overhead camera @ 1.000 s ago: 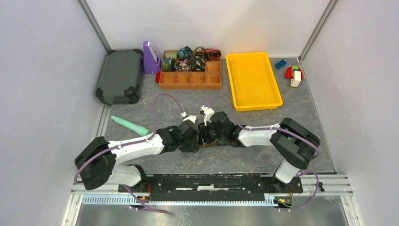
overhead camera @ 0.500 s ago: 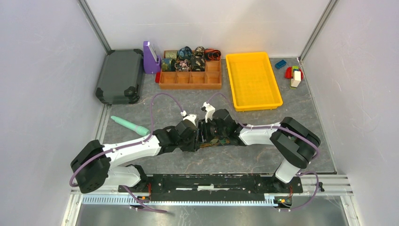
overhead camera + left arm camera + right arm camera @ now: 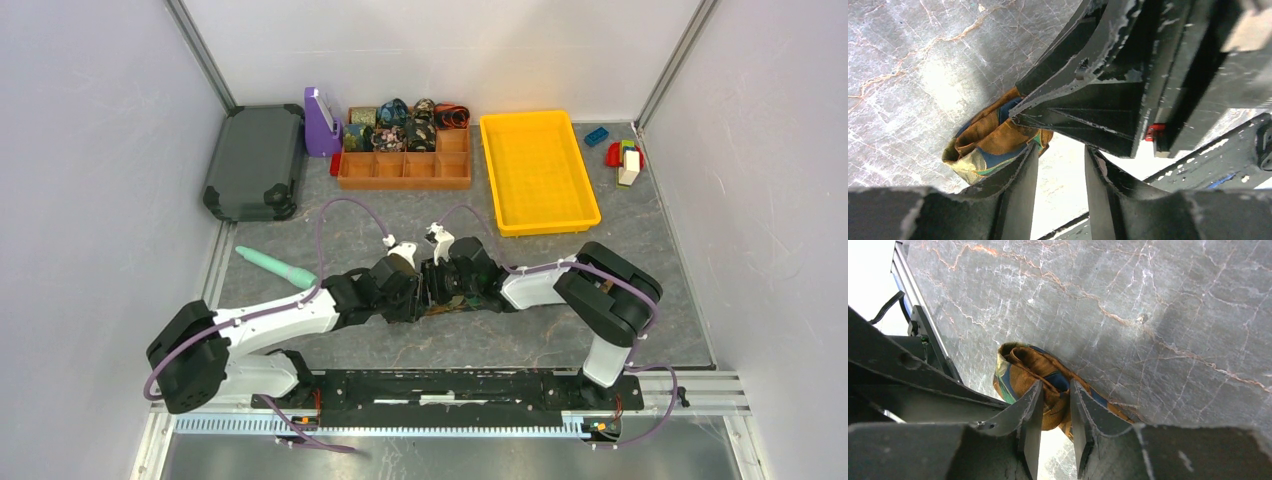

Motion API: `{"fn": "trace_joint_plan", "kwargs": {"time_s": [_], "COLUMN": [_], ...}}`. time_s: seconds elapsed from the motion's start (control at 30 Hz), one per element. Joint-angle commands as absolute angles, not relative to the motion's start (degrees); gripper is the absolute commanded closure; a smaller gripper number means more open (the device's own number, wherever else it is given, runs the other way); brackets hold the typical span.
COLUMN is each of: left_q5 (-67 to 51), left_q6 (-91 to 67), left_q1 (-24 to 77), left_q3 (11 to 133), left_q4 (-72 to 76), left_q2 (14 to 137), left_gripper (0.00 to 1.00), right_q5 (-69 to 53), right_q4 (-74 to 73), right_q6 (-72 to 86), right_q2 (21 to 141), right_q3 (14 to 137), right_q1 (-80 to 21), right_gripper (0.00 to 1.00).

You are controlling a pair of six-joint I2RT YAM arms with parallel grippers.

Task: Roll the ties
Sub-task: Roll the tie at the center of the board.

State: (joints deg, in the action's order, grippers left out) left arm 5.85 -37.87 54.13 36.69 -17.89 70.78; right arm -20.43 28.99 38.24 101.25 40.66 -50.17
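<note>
A partly coiled tie (image 3: 1020, 370) in orange-brown, blue and green print lies on the marble table between my two grippers. It also shows in the left wrist view (image 3: 983, 145) and, as a dark strip, in the top view (image 3: 462, 303). My right gripper (image 3: 1056, 386) is shut on a fold of this tie; it shows in the top view (image 3: 442, 288). My left gripper (image 3: 1061, 150) is open with nothing between its fingers; its left finger (image 3: 1018, 175) rests against the coil's side. In the top view it (image 3: 414, 290) faces the right gripper, nearly touching. Several rolled ties (image 3: 405, 125) sit in the organiser.
An orange compartment organiser (image 3: 405, 168) stands at the back, a yellow tray (image 3: 537, 170) to its right. A grey case (image 3: 255, 160) and a purple holder (image 3: 320, 122) are at the back left. A teal stick (image 3: 275, 264) lies left. Toy blocks (image 3: 622, 155) lie back right.
Both grippers stay together over the tie and have hardly moved. The right arm's elbow has swung left; the left arm's shoulder has turned a little.
</note>
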Motion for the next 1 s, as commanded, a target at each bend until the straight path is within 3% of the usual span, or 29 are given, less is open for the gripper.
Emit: {"fn": "trace_joint_plan", "kwargs": {"time_s": [0.0,0.13,0.33,0.57,0.97], "left_q5": [6.45,9.65,16.39,16.14,14.46], "left_q6": [-36.44,-37.53,-39.45,-40.83,-42.34], "left_q1": [54.32,54.32,53.62,53.09,53.09], "left_q3": [39.41,39.67,36.05,33.95,30.02], "left_q4": [-17.52,-21.26,-22.43,-20.72,-17.19], "left_q2": [67.13,63.84,60.91,66.17,67.84], "left_gripper": [0.51,0.5,0.65,0.77,0.8], "right_q5": [-20.22,-19.63,-19.37,-19.08,-18.29], "right_q4": [30.81,30.85,30.98,30.76,29.7], "right_q6": [38.18,38.01,37.87,37.86,36.82], "right_q2": [102.36,102.69,102.46,102.22,101.23], "right_q3": [39.51,39.38,39.38,39.51,40.28], "right_q1": [-50.86,-50.89,-50.89,-50.87,-50.94], "right_gripper": [0.69,0.71,0.71,0.72,0.72]}}
